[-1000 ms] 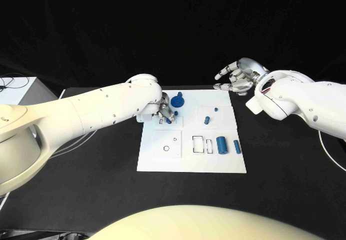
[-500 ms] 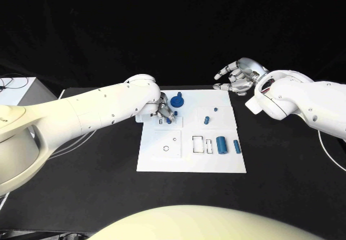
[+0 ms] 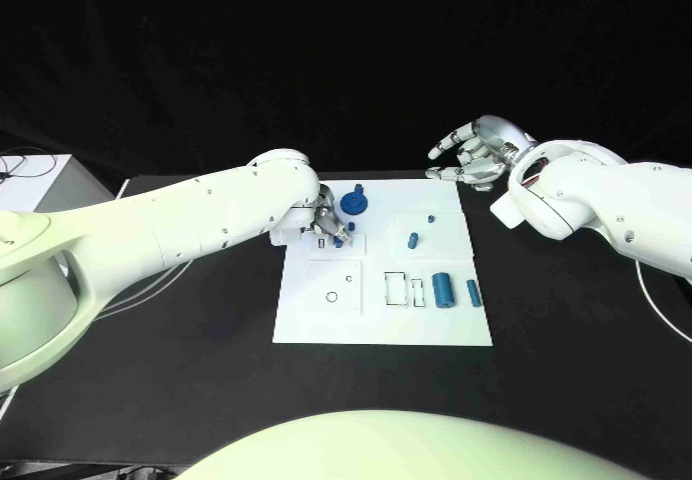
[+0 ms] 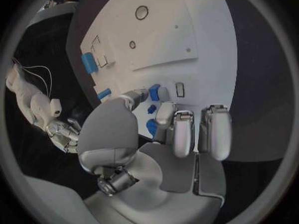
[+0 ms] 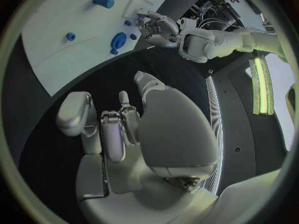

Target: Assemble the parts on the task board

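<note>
The white task board (image 3: 378, 318) lies mid-table. My left hand (image 3: 323, 220) hovers low over its far left part and pinches a small blue part (image 4: 154, 91) between thumb and a finger, beside a small rectangular slot (image 4: 180, 89). A blue gear-like part (image 3: 356, 205) lies just beyond that hand. A short blue peg (image 3: 414, 240) sits near the board's middle, and two blue cylinders (image 3: 444, 290) lie side by side on its right. My right hand (image 3: 476, 150) hangs above the board's far right corner, fingers apart and holding nothing. The gear-like part (image 5: 118, 39) also shows in the right wrist view.
A white box (image 3: 41, 180) with cables stands at the table's far left edge. Bare black table (image 3: 173, 380) surrounds the board on all sides. Rectangular cut-outs (image 3: 397, 288) and a small round hole (image 3: 333, 297) mark the board's near half.
My left hand has shifted only slightly over the board's far left part, still with the small blue part. The right hand has stayed where it was.
</note>
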Robot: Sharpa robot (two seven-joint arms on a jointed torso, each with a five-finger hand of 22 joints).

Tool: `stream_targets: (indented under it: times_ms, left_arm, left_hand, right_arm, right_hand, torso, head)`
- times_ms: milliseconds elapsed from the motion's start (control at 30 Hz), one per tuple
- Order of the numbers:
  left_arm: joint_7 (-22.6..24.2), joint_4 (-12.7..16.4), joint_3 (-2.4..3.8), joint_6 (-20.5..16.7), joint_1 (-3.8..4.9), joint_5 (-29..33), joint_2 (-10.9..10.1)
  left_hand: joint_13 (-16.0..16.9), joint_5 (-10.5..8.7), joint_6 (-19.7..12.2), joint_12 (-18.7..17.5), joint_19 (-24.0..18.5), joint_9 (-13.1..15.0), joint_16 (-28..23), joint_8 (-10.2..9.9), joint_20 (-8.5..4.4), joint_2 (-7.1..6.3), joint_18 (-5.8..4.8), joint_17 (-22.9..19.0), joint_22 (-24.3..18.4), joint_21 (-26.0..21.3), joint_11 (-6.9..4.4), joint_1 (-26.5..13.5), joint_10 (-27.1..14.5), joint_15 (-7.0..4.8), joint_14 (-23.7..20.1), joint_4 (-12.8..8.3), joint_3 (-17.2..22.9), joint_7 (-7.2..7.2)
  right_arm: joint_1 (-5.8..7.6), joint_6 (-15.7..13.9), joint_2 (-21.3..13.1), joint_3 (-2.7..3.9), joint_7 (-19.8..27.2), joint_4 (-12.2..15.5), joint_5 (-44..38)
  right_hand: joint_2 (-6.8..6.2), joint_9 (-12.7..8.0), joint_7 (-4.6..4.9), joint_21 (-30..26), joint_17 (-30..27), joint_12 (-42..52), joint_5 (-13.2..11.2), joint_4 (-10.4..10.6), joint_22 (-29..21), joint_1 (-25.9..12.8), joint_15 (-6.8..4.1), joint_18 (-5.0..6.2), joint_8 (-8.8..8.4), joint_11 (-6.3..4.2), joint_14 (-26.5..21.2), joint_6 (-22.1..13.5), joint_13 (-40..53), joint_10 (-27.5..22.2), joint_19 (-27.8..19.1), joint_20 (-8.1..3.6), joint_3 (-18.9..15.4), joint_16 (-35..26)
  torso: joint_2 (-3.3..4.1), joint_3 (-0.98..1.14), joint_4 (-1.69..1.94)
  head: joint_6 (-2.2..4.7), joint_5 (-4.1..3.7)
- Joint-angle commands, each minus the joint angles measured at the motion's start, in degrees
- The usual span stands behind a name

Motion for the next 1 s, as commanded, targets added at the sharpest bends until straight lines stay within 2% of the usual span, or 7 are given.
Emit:
stream_targets:
  times_ms: [33, 167, 433, 567, 733, 867, 1000]
  left_arm:
    - [0.08, 0.1, -0.13, -0.2, -0.26, 0.3, 0.01]
    - [0.08, 0.71, -0.11, -0.45, -0.28, -0.02, -0.49]
    - [0.18, 3.64, 0.59, -1.04, -0.27, 0.1, -2.71]
    - [0.3, 5.52, 1.92, -1.72, -0.26, 1.7, -3.84]
    - [0.7, 7.87, 4.38, -2.6, -0.23, 5.06, -5.41]
    - [1.08, 8.86, 5.98, -2.48, -0.19, 6.15, -6.62]
    - [1.45, 8.55, 7.02, -2.62, -0.17, 6.28, -7.4]
  left_hand:
    - [0.08, -1.44, 0.38, 0.12, 0.95, 0.14, 0.19, -0.22, -0.3, 0.01, -0.51, 15.06, 4.81, -0.2, -0.09, 0.63, -0.19, -0.33, 5.86, 0.65, -1.06, 0.17]
    - [0.29, -4.36, 0.5, 0.27, 0.98, 0.34, 0.19, -0.26, -0.3, -0.2, -0.51, 15.06, 4.86, -0.2, -0.07, 1.38, -0.09, -0.3, 5.86, 2.17, -3.1, 0.19]
    - [0.65, -7.45, 0.62, 0.51, 1.02, 0.54, 0.19, -0.28, -0.28, 0.09, -0.52, 15.06, 4.92, -0.19, -0.06, 1.2, 0.12, -0.29, 5.86, 2.42, -5.31, 0.18]
    - [-0.42, -8.34, 0.35, -0.1, 0.62, 0.58, 0.19, -0.43, -0.26, 0.21, -0.33, 15.06, 4.14, -0.72, -0.02, 1.17, -0.57, -0.27, 5.86, 2.41, -6.16, 0.23]
    - [-6.07, -8.09, -2.92, -3.71, -2.94, 0.13, -2.19, -2.38, 0.61, 1.57, 1.13, 11.08, -2.14, -5.4, 1.32, 3.71, -5.65, 0.82, 4.44, 2.39, -7.64, 1.72]
    - [-7.8, -8.04, -3.89, -4.69, -3.67, -0.32, -2.96, -3.23, 0.98, 2.07, 1.44, 9.88, -3.5, -6.51, 1.79, 4.43, -7.29, 1.25, 3.97, 2.41, -8.04, 2.25]
    - [-8.77, -7.88, -4.3, -5.25, -4.18, -0.59, -3.44, -3.65, 1.21, 2.49, 1.66, 9.16, -4.48, -7.34, 2.06, 5.65, -8.36, 1.5, 3.66, 2.34, -8.08, 2.53]
  right_arm:
    - [-0.02, 0.62, -0.01, 0.02, 0.48, 0.08, -0.45]
    - [-0.02, 0.62, -0.03, 0.02, 0.5, 0.09, -0.45]
    - [-0.03, 0.53, -0.11, 0.02, 0.54, 0.0, -0.44]
    - [-0.05, 0.51, -0.13, 0.02, 0.57, -0.09, -0.43]
    - [-0.1, 0.52, -0.14, 0.02, 0.58, -0.27, -0.37]
    - [-0.13, 0.53, -0.15, 0.02, 0.57, -0.34, -0.32]
    - [-0.15, 0.51, -0.2, 0.02, 0.55, -0.38, -0.3]
  right_hand:
    - [-0.11, 0.04, 0.03, -0.38, 8.52, -0.31, 0.17, 0.12, -0.05, -0.2, 0.1, 0.7, 0.07, -0.08, 4.36, -0.28, 3.59, -0.29, -0.36, 0.09, 0.23, -0.26]
    - [-0.1, 0.03, 0.05, -0.46, 8.44, -0.37, 0.18, 0.15, -0.1, -0.26, 0.11, 0.71, 0.05, -0.06, 4.34, -0.37, 3.54, -0.34, -0.39, 0.1, 0.24, -0.3]
    - [-0.09, 0.02, 0.05, -0.52, 8.38, -0.4, 0.18, 0.17, -0.14, -0.3, 0.11, 0.72, 0.04, -0.05, 4.32, -0.43, 3.5, -0.37, -0.41, 0.1, 0.25, -0.33]
    - [-0.09, 0.02, 0.05, -0.52, 8.38, -0.4, 0.18, 0.17, -0.14, -0.3, 0.11, 0.72, 0.04, -0.05, 4.32, -0.43, 3.5, -0.37, -0.41, 0.1, 0.25, -0.33]
    - [-0.09, 0.02, 0.05, -0.52, 8.38, -0.4, 0.18, 0.17, -0.14, -0.3, 0.11, 0.72, 0.04, -0.05, 4.32, -0.43, 3.5, -0.37, -0.41, 0.1, 0.25, -0.33]
    - [-0.09, 0.02, 0.05, -0.52, 8.38, -0.4, 0.18, 0.17, -0.14, -0.3, 0.11, 0.72, 0.04, -0.05, 4.32, -0.43, 3.5, -0.37, -0.41, 0.1, 0.25, -0.33]
    - [-0.09, 0.02, 0.05, -0.52, 8.38, -0.4, 0.18, 0.17, -0.14, -0.3, 0.11, 0.72, 0.04, -0.05, 4.32, -0.43, 3.5, -0.37, -0.41, 0.1, 0.25, -0.33]
  torso:
    - [0.03, -0.02, 0.0]
    - [0.05, -0.01, -0.03]
    - [-0.06, -0.03, 0.06]
    - [-0.06, -0.01, 0.1]
    - [-0.11, -0.02, 0.08]
    - [-0.13, 0.05, 0.12]
    - [0.0, 0.02, -0.01]
  head:
    - [0.01, 0.01]
    - [0.01, -0.03]
    - [0.01, -0.18]
    - [0.01, -0.3]
    - [0.26, -0.29]
    - [0.61, -0.34]
    - [1.13, -0.4]
